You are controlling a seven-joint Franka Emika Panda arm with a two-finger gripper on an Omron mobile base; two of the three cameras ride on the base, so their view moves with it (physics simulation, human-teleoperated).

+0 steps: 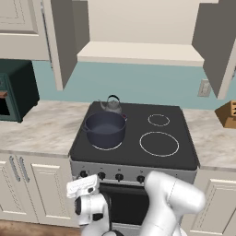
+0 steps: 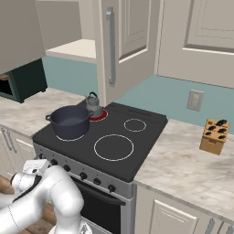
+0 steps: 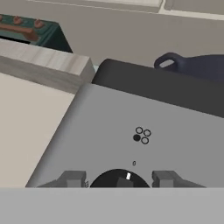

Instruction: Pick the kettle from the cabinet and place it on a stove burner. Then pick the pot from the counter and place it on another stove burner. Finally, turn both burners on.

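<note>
my hand (image 3: 118, 180) has its fingers apart on both sides of the leftmost black knob (image 3: 117, 180). the knob looks small, stiff and smooth, so i would pinch its flanks firmly. the pot (image 1: 105, 129) and kettle (image 1: 110, 105) are on the left stove burners.

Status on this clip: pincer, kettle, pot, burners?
Pincer open, astride leftmost stove knob. Kettle on rear-left burner, glowing red. Pot on front-left burner, not glowing. Nothing in the way.
</note>
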